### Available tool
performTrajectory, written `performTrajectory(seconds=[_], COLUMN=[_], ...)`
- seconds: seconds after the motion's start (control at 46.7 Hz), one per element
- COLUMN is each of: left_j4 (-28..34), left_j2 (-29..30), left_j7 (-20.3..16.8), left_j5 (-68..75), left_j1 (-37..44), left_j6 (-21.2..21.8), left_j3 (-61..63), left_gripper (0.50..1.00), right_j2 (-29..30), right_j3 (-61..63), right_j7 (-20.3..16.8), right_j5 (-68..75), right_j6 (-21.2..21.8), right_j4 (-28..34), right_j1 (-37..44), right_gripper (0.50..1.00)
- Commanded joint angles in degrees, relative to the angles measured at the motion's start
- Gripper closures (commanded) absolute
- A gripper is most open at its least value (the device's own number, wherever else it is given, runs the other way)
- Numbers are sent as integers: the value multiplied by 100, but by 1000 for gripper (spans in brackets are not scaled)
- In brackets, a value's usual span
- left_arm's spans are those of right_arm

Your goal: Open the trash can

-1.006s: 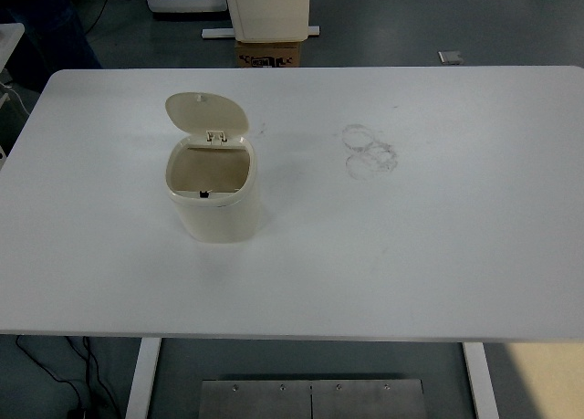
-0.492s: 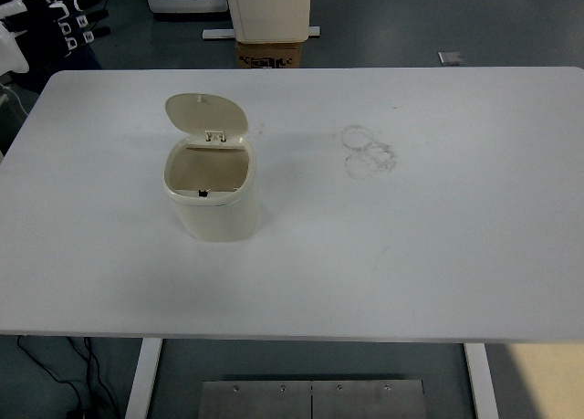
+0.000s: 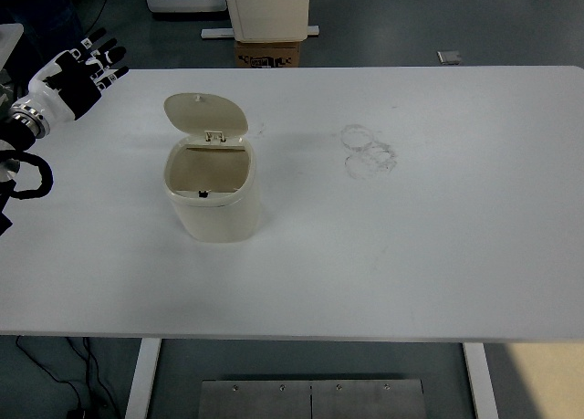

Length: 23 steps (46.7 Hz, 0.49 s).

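A small cream trash can (image 3: 213, 200) stands on the white table (image 3: 411, 236), left of centre. Its round lid (image 3: 206, 114) is tipped up and back on its hinge, and the inside shows bare. My left hand (image 3: 87, 69), black and white, hovers over the table's far left corner with its fingers spread and nothing in them. It is well to the left of the can and apart from it. My right hand does not show.
Faint ring marks (image 3: 369, 150) stain the table right of the can. Beyond the far edge stand a cardboard box (image 3: 269, 53) and a cream cabinet (image 3: 267, 8). A black cable (image 3: 27, 177) loops along my left arm at the left edge.
My left hand has come in from the upper left corner and now reaches over the table's far left corner. The can and its raised lid have not moved.
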Motion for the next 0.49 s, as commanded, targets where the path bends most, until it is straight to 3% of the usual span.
performTrajectory(seconds=[0.0, 0.471], left_j4=[211, 423], left_j2=[-221, -433], left_j7=[-16, -156], left_j5=[-4, -57], left_j1=[9, 299], left_j6=[48, 74], left_j3=[-64, -205], left_gripper=[500, 500], right_j2=[0, 0], right_j3=[-12, -12], right_j7=[-8, -8], right_j5=[-9, -18], right_j6=[27, -52], right_j4=[72, 46], right_j1=[-6, 12], right_gripper=[509, 509])
